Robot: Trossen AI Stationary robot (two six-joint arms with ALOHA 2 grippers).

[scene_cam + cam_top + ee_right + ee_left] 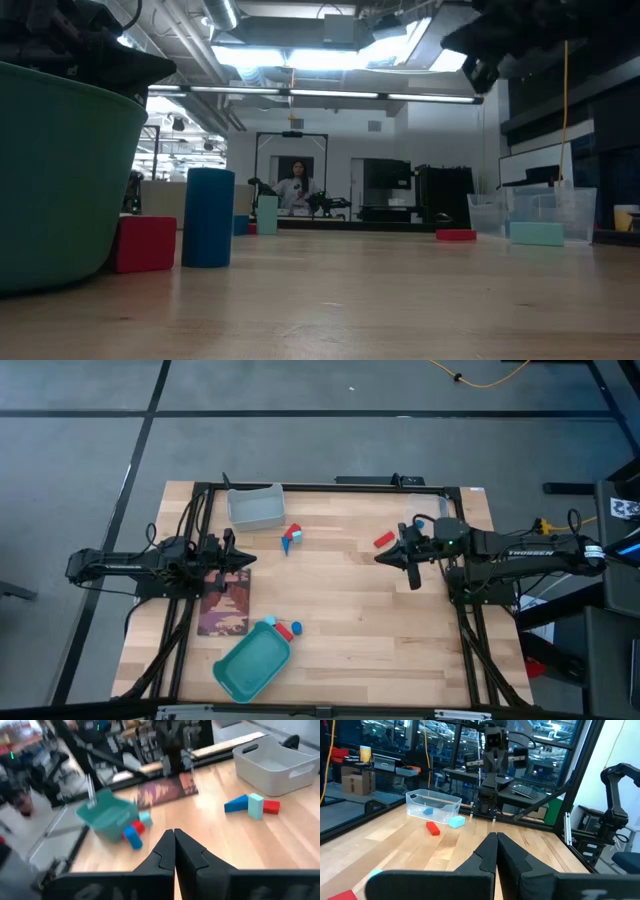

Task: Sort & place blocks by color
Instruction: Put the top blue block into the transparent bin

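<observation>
With the right gripper (384,558) pinched shut and empty just beside the flat red block (384,540) near the clear bin (424,506), it should reopen wide and descend squarely; left gripper (248,560) closed too.

Wooden table (340,620). Teal tray (250,665) near the front edge, left of centre, lying at an angle. Grey bin (256,506) at the back edge, left of centre. Clear plastic bin (424,508) at the back right corner. Dark reddish printed mat (224,605) flat near the left edge. Person (295,186) in the room beyond the table.
</observation>
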